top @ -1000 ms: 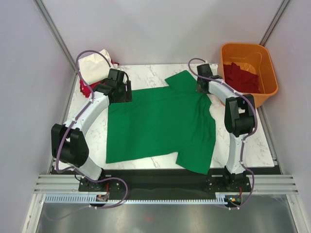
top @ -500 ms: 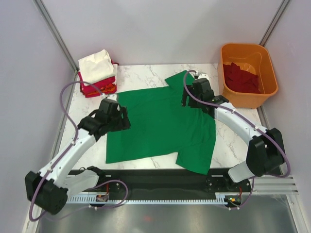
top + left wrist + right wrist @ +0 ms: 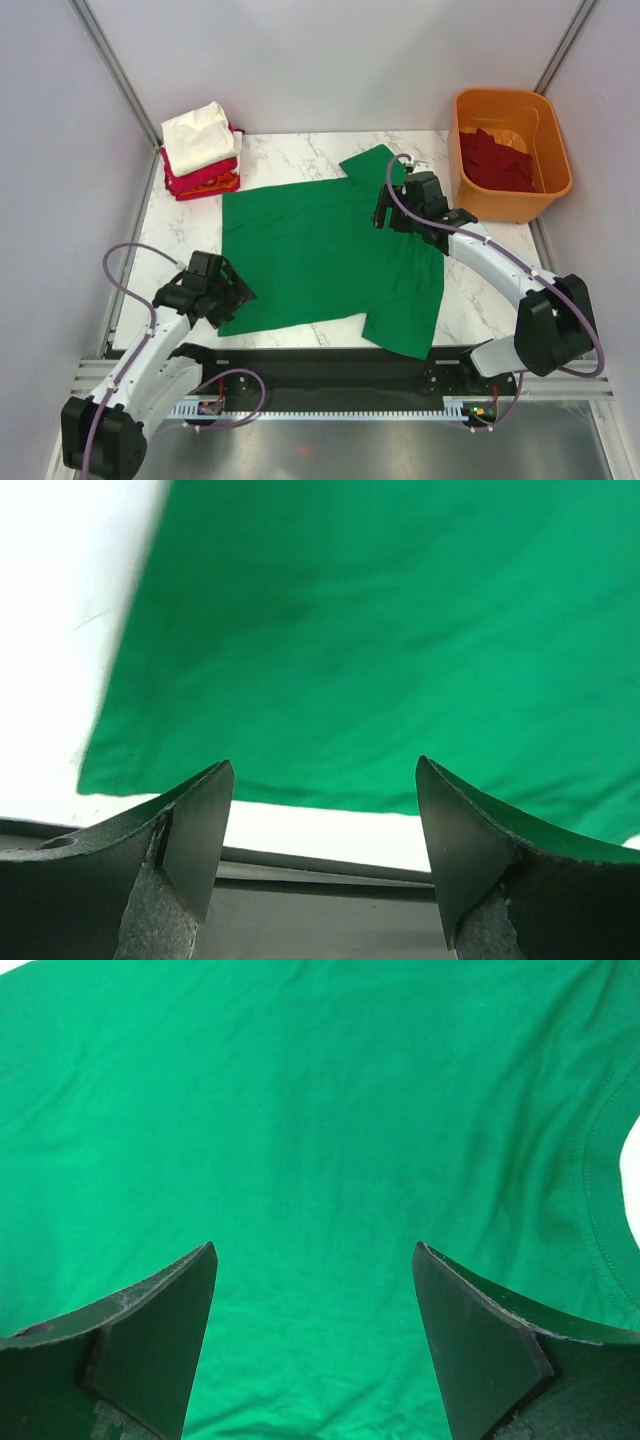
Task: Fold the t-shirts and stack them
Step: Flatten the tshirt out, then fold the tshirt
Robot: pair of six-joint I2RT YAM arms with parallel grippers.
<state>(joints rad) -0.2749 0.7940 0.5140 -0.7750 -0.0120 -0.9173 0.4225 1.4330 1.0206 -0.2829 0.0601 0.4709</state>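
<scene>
The green t-shirt (image 3: 320, 250) lies flat on the worktop (image 3: 300, 150) for folding. The left gripper (image 3: 325, 780), spread, hovers at its near-left corner, and the right gripper (image 3: 315, 1260), spread, beside the collar.

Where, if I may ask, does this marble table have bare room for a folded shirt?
Bare marble: far strip between the folded shirt stack and orange plastic tub; left margin beside the bright green t-shirt, which crowds the centre.

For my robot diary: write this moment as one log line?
shirt: flat, unfolded | left end effector: open | right end effector: open
</scene>
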